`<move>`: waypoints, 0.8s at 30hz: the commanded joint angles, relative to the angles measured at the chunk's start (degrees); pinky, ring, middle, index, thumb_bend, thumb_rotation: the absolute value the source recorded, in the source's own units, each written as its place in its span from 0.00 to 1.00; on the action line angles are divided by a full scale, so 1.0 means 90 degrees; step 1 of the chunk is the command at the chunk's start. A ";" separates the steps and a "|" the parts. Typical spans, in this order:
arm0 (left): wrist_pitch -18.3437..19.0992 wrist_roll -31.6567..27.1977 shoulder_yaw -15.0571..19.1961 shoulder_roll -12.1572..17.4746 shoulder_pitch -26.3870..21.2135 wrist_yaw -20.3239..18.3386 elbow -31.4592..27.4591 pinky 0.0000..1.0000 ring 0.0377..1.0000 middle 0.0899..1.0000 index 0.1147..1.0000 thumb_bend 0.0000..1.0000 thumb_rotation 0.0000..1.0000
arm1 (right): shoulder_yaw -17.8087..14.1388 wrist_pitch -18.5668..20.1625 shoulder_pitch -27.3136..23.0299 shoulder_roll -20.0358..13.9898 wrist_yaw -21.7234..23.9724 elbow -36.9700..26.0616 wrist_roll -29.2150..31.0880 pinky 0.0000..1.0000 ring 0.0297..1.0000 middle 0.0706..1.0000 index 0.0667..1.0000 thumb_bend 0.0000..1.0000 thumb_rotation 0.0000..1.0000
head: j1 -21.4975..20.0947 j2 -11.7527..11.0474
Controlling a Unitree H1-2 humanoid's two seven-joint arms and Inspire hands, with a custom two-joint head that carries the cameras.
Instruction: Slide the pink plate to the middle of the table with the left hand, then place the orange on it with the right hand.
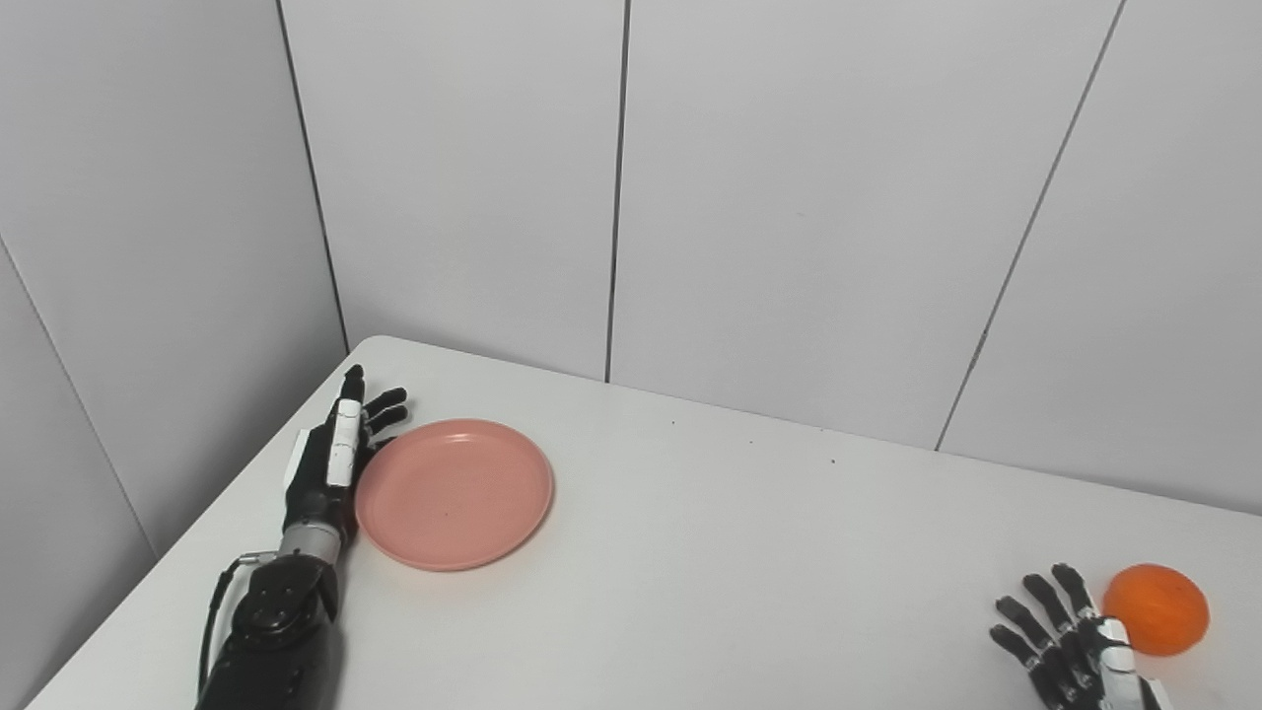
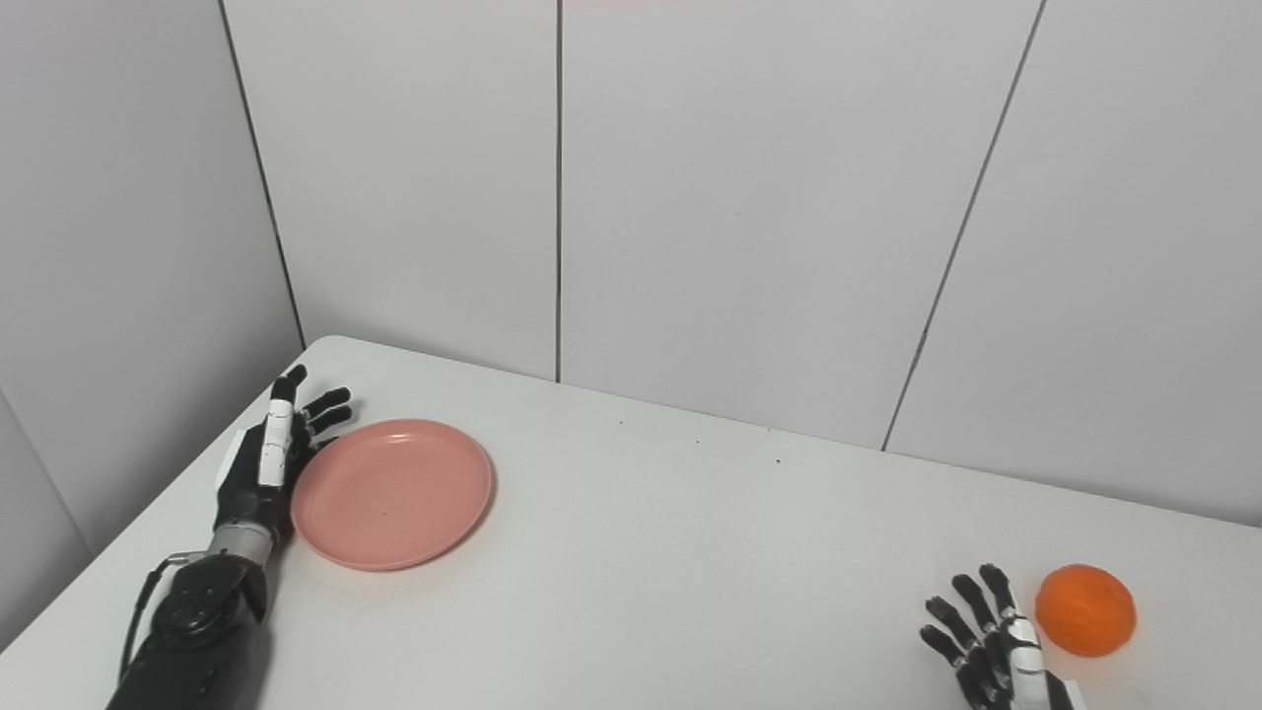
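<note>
A pink plate (image 1: 454, 493) lies flat on the left part of the white table (image 1: 739, 552). My left hand (image 1: 335, 454) stands on edge against the plate's left rim, open, fingers stretched toward the back. The orange (image 1: 1156, 608) rests near the table's front right. My right hand (image 1: 1065, 646) sits just left of the orange at the bottom edge, open with its fingers spread and a small gap to the fruit. In the right eye view the same plate (image 2: 392, 493) and orange (image 2: 1086, 609) appear shifted left.
Grey wall panels (image 1: 789, 197) close off the back and the left side of the table. The table's rounded back-left corner (image 1: 380, 342) lies just behind my left hand. Bare tabletop stretches between plate and orange.
</note>
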 commanded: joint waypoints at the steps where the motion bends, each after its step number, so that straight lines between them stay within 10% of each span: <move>1: 0.0069 -0.0079 -0.0085 -0.0107 -0.0143 -0.0118 -0.0266 0.70 0.85 0.85 1.00 1.00 1.00 | 0.0109 0.0049 0.0449 0.0212 -0.0006 0.0310 0.0031 0.84 0.86 0.93 0.98 0.64 0.98 | -0.0003 0.0009; 24: 0.0711 -0.0081 -0.0399 -0.0584 -0.0173 -0.0091 -0.0865 0.70 0.83 0.83 0.97 0.94 1.00 | 0.0176 0.0069 0.0479 0.0263 -0.0071 0.0194 0.0044 0.81 0.85 0.93 0.97 0.62 1.00 | -0.0100 0.0061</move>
